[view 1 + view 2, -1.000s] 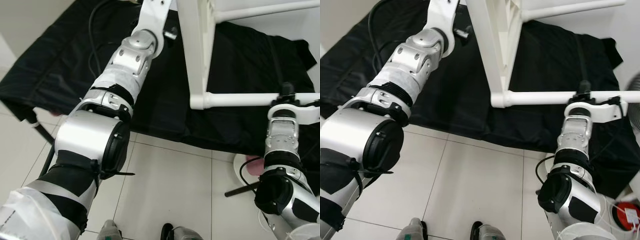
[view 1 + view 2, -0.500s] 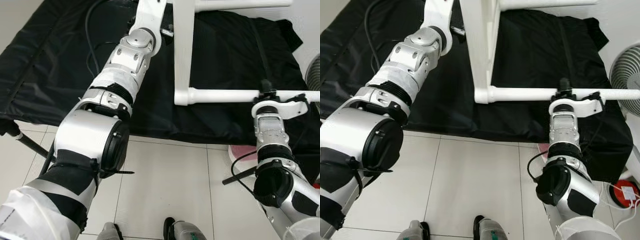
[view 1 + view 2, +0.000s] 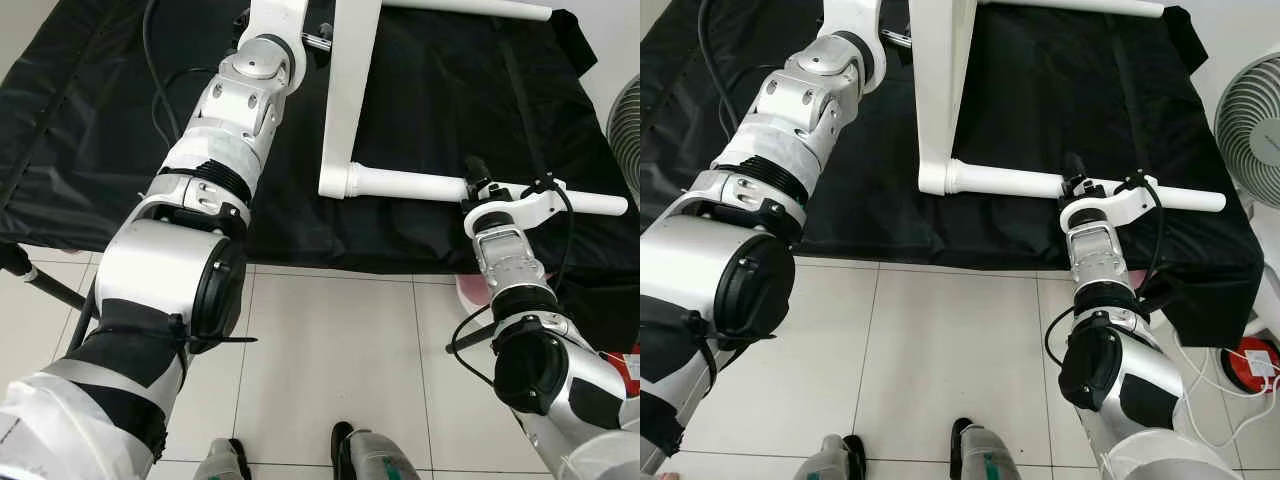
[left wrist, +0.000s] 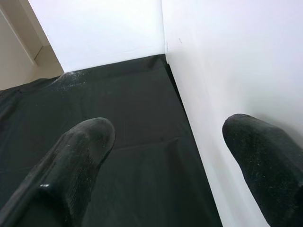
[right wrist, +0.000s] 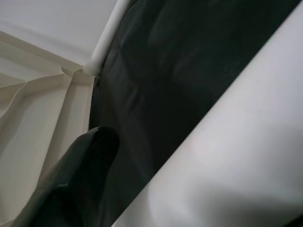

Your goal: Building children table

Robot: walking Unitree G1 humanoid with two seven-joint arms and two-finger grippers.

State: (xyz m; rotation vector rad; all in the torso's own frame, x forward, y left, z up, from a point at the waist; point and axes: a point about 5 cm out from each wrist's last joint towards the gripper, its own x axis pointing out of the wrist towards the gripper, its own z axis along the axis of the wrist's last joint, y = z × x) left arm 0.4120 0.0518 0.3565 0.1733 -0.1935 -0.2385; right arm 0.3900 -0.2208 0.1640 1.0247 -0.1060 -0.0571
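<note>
- The right gripper (image 3: 1072,190) is open around the white table leg (image 3: 1020,182), middle right of the frame.
- The left gripper (image 4: 165,156) is spread apart, one finger (image 4: 265,161) touching the white table (image 4: 227,61) over the black cloth (image 3: 100,90).

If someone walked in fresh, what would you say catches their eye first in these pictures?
The white table frame lying on the black cloth, its round leg jutting toward the fan. The right tool sits at that leg, and the left arm reaches to the frame's flat panel.
</note>
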